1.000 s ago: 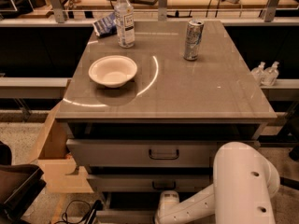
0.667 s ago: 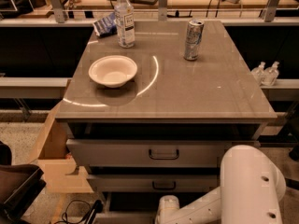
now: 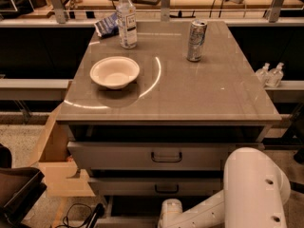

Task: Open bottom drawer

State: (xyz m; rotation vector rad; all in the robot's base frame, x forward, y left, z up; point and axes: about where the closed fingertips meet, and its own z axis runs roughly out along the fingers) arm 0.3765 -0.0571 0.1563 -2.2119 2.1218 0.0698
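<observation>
Pull step: arm (image 3: pixel 199 215) is working at 6 o'clock beside the bottom drawer (image 3: pixel 135 210). Gripper is sitting below frame, so I cannot tell its grip. Next move is calling for a handle pull.

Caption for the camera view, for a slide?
White arm reaches low at the grey drawer cabinet, gripper below frame; bowl, bottle, can on top.

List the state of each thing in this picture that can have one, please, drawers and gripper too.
Water bottle: upright, cap on.
Can: upright.
Bowl: right way up, empty.
Top drawer: looks shut.
Middle drawer: looks shut.
Bottom drawer: in shadow, partly behind the arm; cannot tell.
Gripper: not in view, below the picture's lower edge.
</observation>
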